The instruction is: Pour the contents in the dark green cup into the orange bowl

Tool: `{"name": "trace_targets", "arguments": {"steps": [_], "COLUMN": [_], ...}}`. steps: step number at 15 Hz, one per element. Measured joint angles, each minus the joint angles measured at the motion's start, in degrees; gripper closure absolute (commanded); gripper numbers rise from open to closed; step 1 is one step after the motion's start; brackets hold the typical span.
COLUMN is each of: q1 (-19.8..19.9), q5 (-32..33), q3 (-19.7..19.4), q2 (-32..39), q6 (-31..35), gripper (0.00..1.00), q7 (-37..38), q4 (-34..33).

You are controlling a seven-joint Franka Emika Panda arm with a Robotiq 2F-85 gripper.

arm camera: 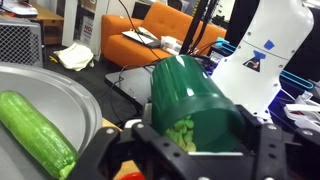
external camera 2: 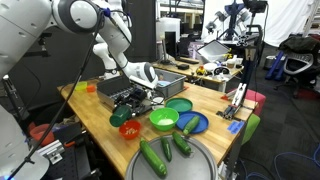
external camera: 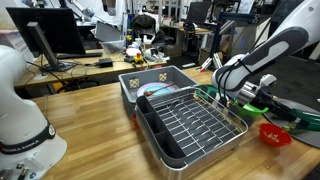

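My gripper [arm camera: 195,162] is shut on the dark green cup [arm camera: 190,95]. The cup is tipped over on its side with its mouth facing the camera. Light green pieces [arm camera: 180,133] lie inside, near its lip. A sliver of the orange bowl [arm camera: 129,176] shows at the bottom edge, just below the cup. In both exterior views the gripper [external camera 2: 135,102] [external camera: 246,90] hangs low over the table, close above the orange bowl [external camera 2: 130,129] [external camera: 275,134]. The cup itself is plain to see in the second one.
A silver wire dish rack [external camera: 190,120] and a grey bin [external camera: 150,80] stand beside the gripper. A bright green bowl [external camera 2: 163,120], a blue dish [external camera 2: 192,123] and a round metal tray [external camera 2: 190,168] holding cucumbers [external camera 2: 155,158] [arm camera: 35,130] lie nearby.
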State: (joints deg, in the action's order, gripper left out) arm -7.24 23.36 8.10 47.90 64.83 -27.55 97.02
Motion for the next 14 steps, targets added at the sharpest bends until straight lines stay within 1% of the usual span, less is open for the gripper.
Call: {"name": "trace_targets", "arguments": {"steps": [14], "q1": [-0.01], "q5": [1.00], "q3": [0.22], "q2": [0.81], "q6": [-2.63], "gripper": [0.47], "q7": [0.00], "q4": [-1.12]}}
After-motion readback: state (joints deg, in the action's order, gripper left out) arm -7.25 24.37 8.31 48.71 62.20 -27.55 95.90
